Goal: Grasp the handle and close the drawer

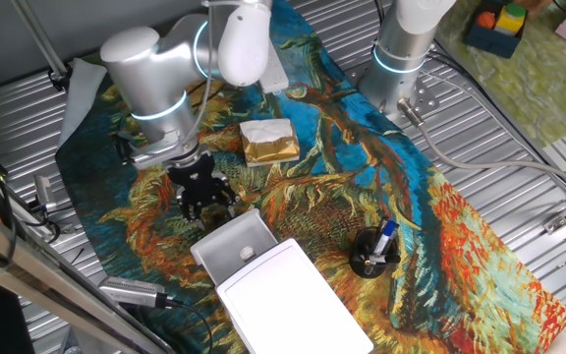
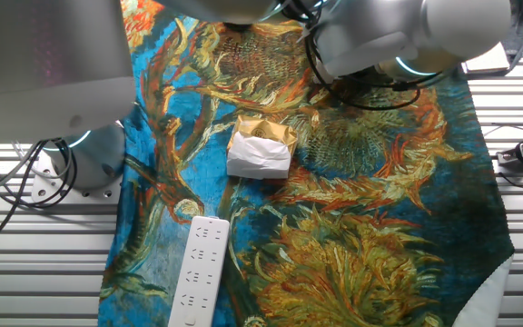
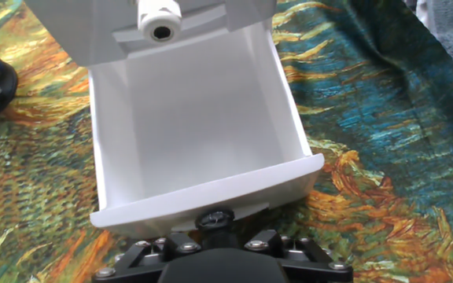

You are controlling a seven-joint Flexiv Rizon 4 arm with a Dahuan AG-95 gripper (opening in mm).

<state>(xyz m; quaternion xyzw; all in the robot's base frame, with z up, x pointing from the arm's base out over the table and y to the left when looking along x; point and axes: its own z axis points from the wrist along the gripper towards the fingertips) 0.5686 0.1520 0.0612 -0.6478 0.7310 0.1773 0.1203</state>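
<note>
The drawer (image 1: pixel 232 244) is a shallow white tray pulled out of its white flat-topped box (image 1: pixel 298 300). It is open and empty, and it fills the hand view (image 3: pixel 191 118). My black gripper (image 1: pixel 207 208) hangs just in front of the drawer's front wall. In the hand view only the gripper's body (image 3: pixel 215 228) shows, right under the front lip (image 3: pixel 211 192). The drawer's handle shows just below that lip. A small white round knob (image 3: pixel 160 20) sits on the box front above the tray. The jaws stand about half open.
A white-and-gold square block (image 1: pixel 268 141) lies beyond the gripper and also shows in the other fixed view (image 2: pixel 260 150). A black pen holder (image 1: pixel 373 254) stands right of the box. A white power strip (image 2: pixel 198 271) lies on the painted cloth. A second arm's base (image 1: pixel 401 49) stands at the back.
</note>
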